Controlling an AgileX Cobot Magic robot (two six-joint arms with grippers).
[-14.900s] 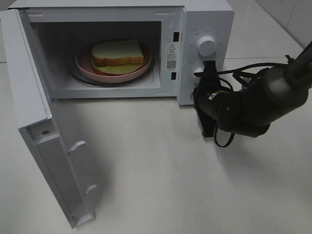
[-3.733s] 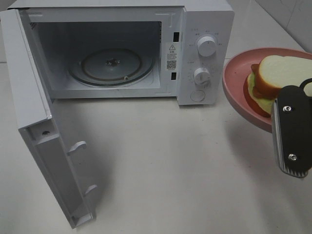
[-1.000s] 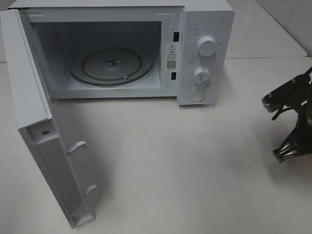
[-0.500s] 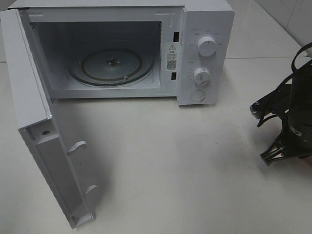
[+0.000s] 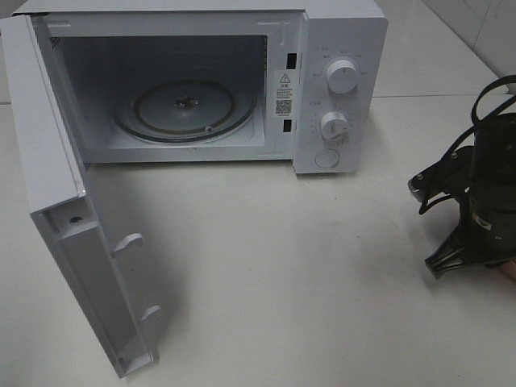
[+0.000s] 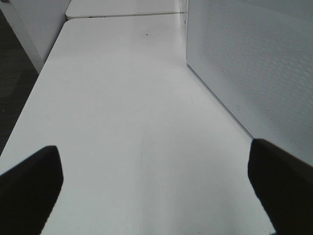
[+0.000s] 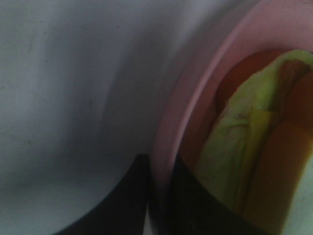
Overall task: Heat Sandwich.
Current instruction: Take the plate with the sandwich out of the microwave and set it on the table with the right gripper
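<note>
The sandwich, with pale yellow-green filling and an orange-brown crust, lies on a round pink plate, close up in the right wrist view. My right gripper has a dark finger on each side of the plate's rim and is shut on it. In the exterior high view the right arm hangs low at the table's right edge. It hides the sandwich, and only a sliver of the plate shows. My left gripper stands wide open over bare table, holding nothing.
The white microwave stands at the back with its door swung wide open to the left. Its glass turntable is bare. In the left wrist view the microwave's perforated door stands beside the left gripper.
The right arm has shifted a little to the left and lower at the table's right edge. Before that, the plate with the sandwich came out of the microwave. The left gripper has not moved.
</note>
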